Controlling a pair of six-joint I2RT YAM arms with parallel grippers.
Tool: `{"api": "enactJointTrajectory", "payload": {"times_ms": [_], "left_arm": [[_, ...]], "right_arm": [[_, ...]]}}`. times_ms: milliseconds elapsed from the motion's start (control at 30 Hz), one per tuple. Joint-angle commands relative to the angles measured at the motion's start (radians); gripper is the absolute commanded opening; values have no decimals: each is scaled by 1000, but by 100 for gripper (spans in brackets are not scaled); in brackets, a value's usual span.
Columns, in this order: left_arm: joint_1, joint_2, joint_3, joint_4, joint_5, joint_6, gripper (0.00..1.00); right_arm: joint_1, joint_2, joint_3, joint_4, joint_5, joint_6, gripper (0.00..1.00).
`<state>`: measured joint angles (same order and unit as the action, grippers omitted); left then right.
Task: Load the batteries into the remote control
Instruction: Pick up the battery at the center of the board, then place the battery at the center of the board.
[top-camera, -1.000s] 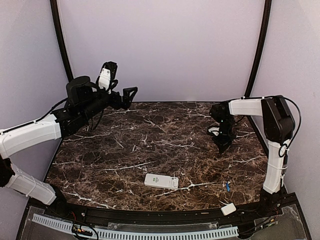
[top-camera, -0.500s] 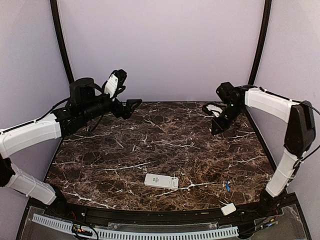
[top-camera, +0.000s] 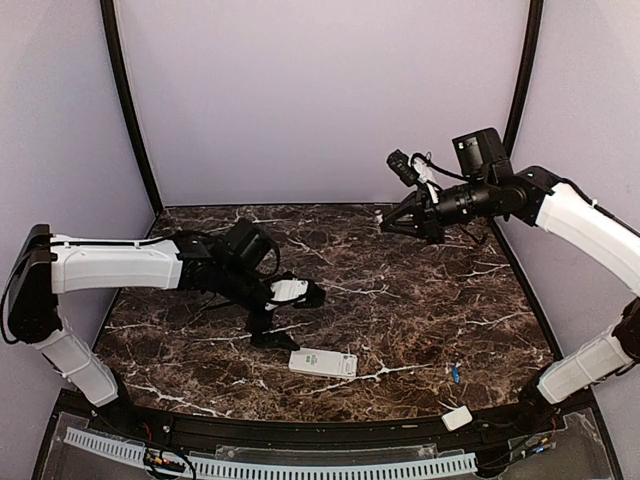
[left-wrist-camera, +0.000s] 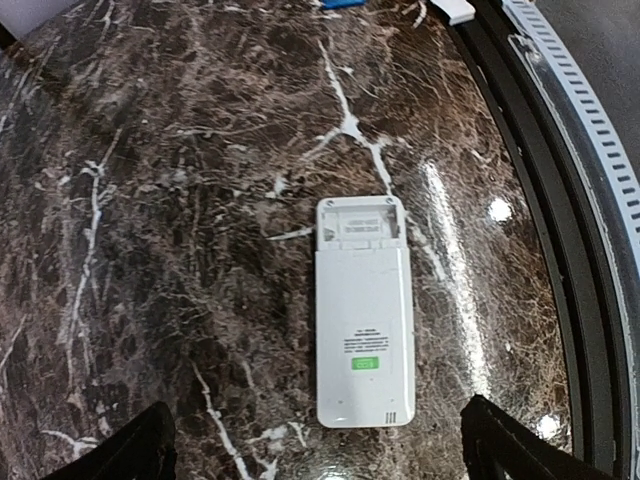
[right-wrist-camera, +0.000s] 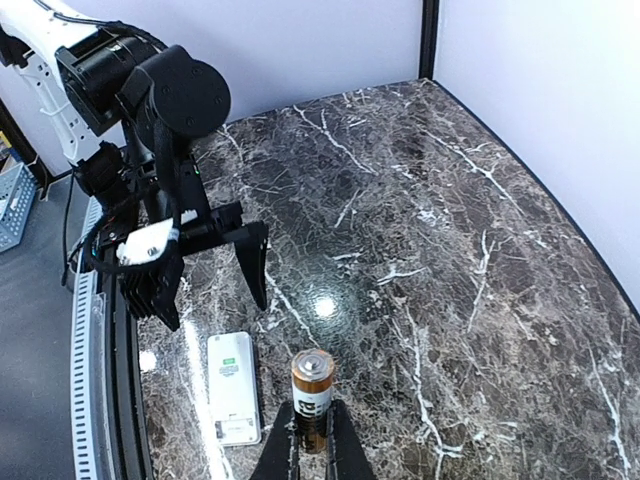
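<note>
Two moves had happened.
Lowered, left fingers (left-wrist-camera: 500, 448) gaped above the remote control (left-wrist-camera: 364, 320), its open compartment (left-wrist-camera: 358, 222) empty; raised, right fingers (right-wrist-camera: 343, 450) gripped a battery (right-wrist-camera: 312, 395).

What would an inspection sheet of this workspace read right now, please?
Surface: dark marble table, glossy, white-veined.
Job's things: remote control face down, battery bay open, no cells inside; one battery in the right gripper; a blue battery lying on the table.
Clutter: white cover piece at the near edge.
Grippers: left gripper open above the remote control; right gripper shut on the battery, raised.
Cables: black leads at the right wrist.
Surroundings: pale walls, black posts.
</note>
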<state>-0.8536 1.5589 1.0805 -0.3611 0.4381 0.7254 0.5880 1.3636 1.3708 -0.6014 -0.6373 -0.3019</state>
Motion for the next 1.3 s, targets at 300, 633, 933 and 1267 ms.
{"api": "enactJointTrajectory", "payload": {"times_ms": [300,633,933,1267], "left_arm": [[-84,200,10,-42,-11,91,99],[-102,249,-25,62,-82,25,92],[-155,270,-37,51,-134,-42,78],[-181,322,24,-38,-253,-147,56]], "right_arm": [[39,23,-65,118,-74,41,0],[39,44,-65,116,-7,103,0],[39,61,-56,124,62,166,0],[39,100,-33,129,222,348,0]]}}
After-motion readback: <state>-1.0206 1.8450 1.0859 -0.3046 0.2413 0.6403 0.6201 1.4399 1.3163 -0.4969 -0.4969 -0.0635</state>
